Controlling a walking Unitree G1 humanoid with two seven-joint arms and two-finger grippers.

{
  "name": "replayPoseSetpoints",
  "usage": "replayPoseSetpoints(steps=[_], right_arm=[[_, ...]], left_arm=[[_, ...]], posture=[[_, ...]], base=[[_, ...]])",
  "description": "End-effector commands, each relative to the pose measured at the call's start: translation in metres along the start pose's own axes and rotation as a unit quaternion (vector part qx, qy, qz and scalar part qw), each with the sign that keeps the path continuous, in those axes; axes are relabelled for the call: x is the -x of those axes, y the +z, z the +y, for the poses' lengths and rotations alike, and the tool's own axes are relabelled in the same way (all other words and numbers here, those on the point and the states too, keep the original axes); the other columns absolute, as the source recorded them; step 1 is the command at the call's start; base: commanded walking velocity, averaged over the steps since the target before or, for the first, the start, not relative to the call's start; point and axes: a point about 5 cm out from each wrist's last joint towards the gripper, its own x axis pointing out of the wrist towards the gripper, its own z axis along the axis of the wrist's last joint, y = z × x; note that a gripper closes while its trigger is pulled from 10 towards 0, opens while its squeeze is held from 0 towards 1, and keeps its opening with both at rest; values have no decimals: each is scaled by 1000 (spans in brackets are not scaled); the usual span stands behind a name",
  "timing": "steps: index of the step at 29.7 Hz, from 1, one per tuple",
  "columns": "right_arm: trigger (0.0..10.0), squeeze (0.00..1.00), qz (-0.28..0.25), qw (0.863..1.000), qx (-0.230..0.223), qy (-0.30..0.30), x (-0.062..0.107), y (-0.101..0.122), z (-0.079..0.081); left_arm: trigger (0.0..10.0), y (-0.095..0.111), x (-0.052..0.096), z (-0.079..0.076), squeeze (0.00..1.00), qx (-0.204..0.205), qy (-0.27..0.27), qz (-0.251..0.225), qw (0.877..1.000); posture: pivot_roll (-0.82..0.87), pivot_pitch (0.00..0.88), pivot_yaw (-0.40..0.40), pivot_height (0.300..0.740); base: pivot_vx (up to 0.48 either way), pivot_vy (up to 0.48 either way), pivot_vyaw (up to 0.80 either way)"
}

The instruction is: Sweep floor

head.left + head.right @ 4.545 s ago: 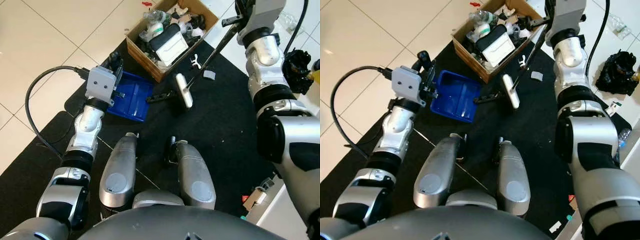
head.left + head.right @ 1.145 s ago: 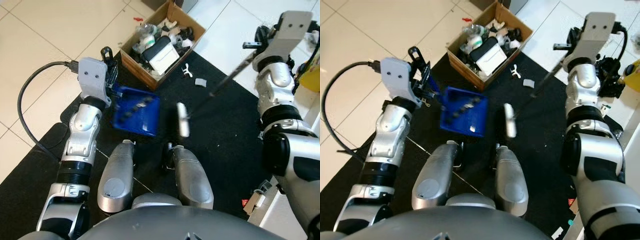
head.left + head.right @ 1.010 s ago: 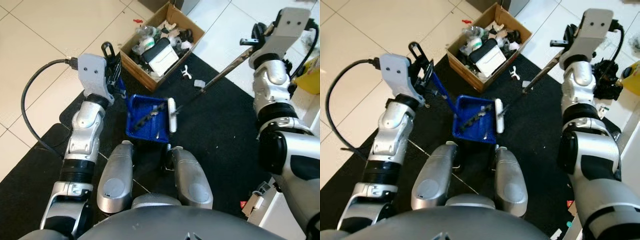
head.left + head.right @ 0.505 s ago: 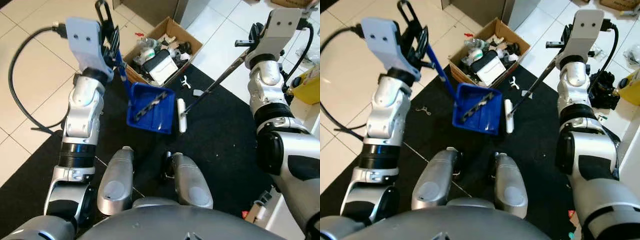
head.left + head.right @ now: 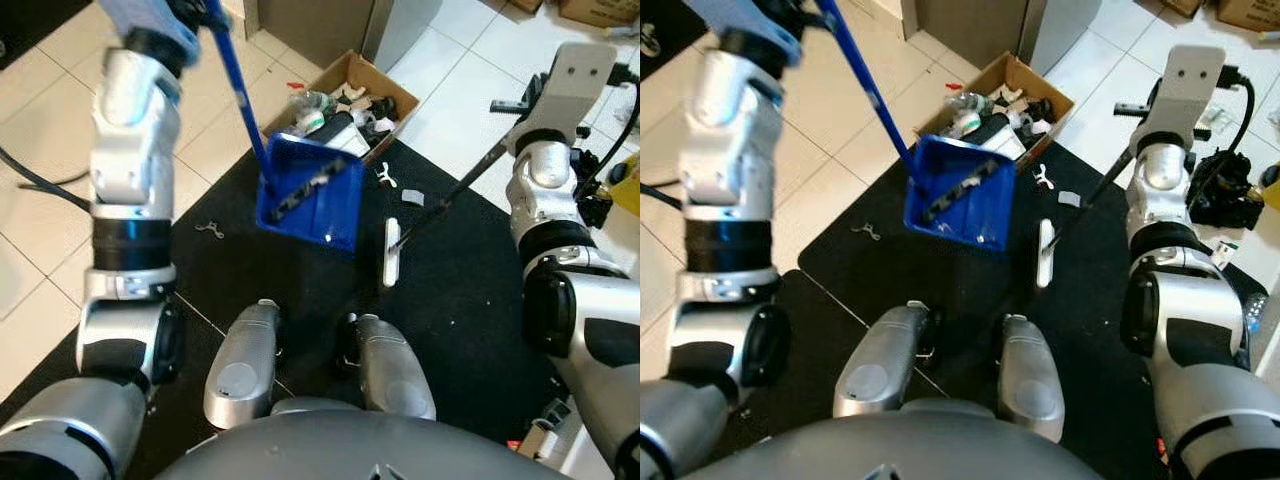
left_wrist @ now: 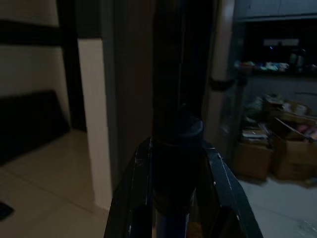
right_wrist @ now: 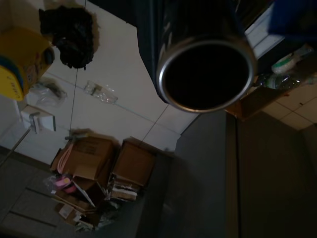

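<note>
My left gripper (image 5: 203,10) is raised high at the top left, shut on the long blue handle (image 5: 865,85) of the blue dustpan (image 5: 310,195). The pan hangs tilted in the air just in front of the cardboard box (image 5: 345,100), with a black strip and small bits lying in it. My right gripper (image 5: 527,100) is shut on the thin dark broom handle (image 5: 455,190). That handle slants down to the white broom head (image 5: 391,252) on the black mat (image 5: 300,270). In the left wrist view, black fingers (image 6: 134,193) clamp the dark handle (image 6: 176,148).
The box holds several pieces of rubbish. A white scrap (image 5: 384,176) and a grey scrap (image 5: 412,199) lie on the mat beside it, a small metal piece (image 5: 210,230) at the mat's left edge. A black bag (image 5: 1220,190) sits right. My knees (image 5: 245,365) are below.
My left arm has lifted the dustpan higher, up beside the box. The broom head has slid a little to the right on the mat. The camera has also shifted.
</note>
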Motion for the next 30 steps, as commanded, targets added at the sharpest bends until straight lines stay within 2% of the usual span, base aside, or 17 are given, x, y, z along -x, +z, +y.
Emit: replayPoseSetpoints(steps=[1,2,5,7,8,10,11,12,14,15,18,30], right_arm=[[10000,0,-19,999,-33,2,1,4,3],[10000,0,-19,999,-33,2,1,4,3],[10000,0,-30,996,-78,15,1,6,10],[10000,0,-49,990,-129,7,-1,15,12],[10000,0,-49,990,-129,7,-1,15,12],[10000,0,-77,980,-181,-5,-5,29,10],[10000,0,-77,980,-181,-5,-5,29,10],[10000,0,-110,975,-194,-10,-8,43,8],[10000,0,-141,974,-175,-12,-11,58,5],[10000,0,-141,974,-175,-12,-11,58,5],[10000,0,-170,978,-124,-3,-12,69,4],[10000,0,-136,988,-67,-12,-8,50,-4]], left_arm=[[10000,14,-9,14,0,-16,10,-28,999],[10000,14,-9,14,0,-16,10,-28,999],[10000,12,-12,19,0,4,21,-9,1000],[10000,6,-10,16,0,26,22,2,999],[10000,6,-10,16,0,26,22,2,999],[10000,3,-8,13,0,51,28,4,998],[10000,3,-8,13,0,51,28,4,998],[10000,3,-7,12,0,64,34,-2,997],[10000,6,-8,11,0,71,36,-10,997],[10000,6,-8,11,0,71,36,-10,997],[10000,12,-8,15,0,66,38,-23,997],[10000,21,-9,17,0,51,37,-40,997]], posture=[[224,0,27,740],[224,0,27,740],[221,0,31,740],[218,0,29,740],[218,0,29,740],[220,0,26,740],[220,0,26,740],[224,0,21,740],[226,0,18,740],[226,0,18,740],[227,0,17,740],[222,0,23,740]], base=[[0,0,0],[0,0,0],[0,0,0],[0,0,0],[0,0,0],[0,0,0],[0,0,0],[0,0,0],[0,0,0],[0,0,0],[0,0,0],[0,0,0]])
